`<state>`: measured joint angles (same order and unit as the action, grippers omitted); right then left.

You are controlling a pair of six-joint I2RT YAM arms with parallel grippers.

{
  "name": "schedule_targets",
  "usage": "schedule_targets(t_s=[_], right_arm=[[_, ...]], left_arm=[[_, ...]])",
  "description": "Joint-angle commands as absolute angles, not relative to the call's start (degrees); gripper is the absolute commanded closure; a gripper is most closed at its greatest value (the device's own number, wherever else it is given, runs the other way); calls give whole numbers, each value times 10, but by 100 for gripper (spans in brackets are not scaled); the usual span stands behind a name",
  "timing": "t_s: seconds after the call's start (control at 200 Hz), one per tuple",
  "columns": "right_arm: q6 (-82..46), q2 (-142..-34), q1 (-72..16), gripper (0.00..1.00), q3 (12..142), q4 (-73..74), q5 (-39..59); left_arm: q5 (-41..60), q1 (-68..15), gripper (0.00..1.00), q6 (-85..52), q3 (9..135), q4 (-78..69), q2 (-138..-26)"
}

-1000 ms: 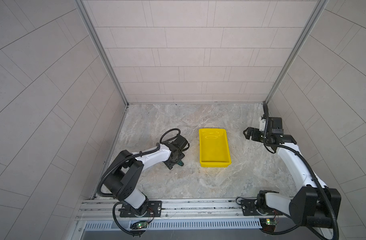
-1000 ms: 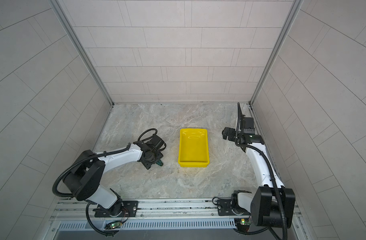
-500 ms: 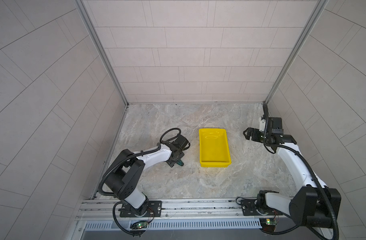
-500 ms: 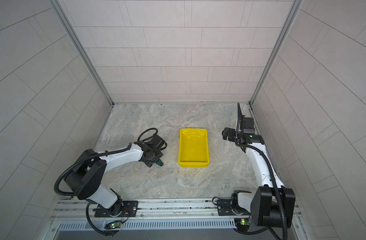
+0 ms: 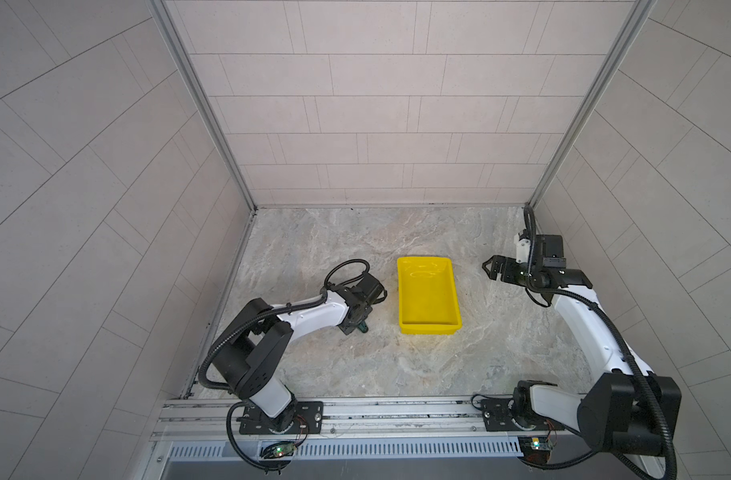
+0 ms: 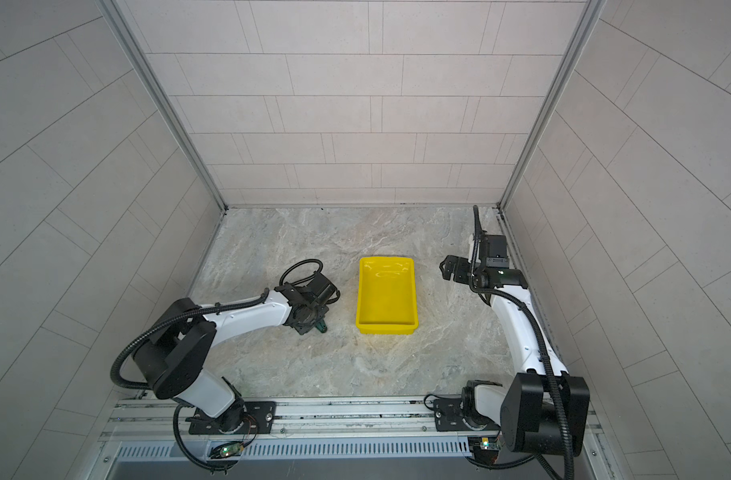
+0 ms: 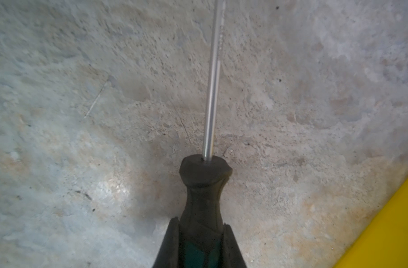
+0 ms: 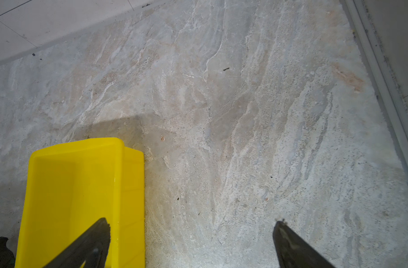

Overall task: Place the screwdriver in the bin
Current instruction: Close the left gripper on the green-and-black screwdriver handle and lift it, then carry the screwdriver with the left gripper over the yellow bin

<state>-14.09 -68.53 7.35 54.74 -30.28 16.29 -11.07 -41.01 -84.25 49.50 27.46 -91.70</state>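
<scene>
My left jaws grip the screwdriver by its handle, which I judge light, stiff and less slippery than the shaft; right jaws gape empty.

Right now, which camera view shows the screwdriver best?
The left wrist view: the screwdriver fills it, handle clamped in the left gripper, shaft clearly visible. In both top views only its green handle end peeks from under that gripper. The right wrist view gives no clear sight of it.

Marbled grey-beige stone tabletop bearing a shallow rectangular yellow plastic bin; green-and-black-handled metal-shafted screwdriver near the bin.
</scene>
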Motion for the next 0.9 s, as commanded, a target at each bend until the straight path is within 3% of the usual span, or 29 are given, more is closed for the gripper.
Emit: schedule_targets(t_s=[0.0, 0.28, 0.505, 0.896], right_arm=[[-152, -690, 66, 0, 552, -302, 183], [-175, -715, 62, 0, 564, -284, 213], [-184, -725, 62, 0, 563, -277, 237], [-201, -710, 28, 1, 565, -263, 229]], left_arm=[[-133, -416, 100, -853, 492, 306, -895], [-204, -435, 100, -797, 543, 407, -824], [-204, -446, 100, -728, 578, 427, -795], [-157, -523, 100, -520, 836, 433, -943]])
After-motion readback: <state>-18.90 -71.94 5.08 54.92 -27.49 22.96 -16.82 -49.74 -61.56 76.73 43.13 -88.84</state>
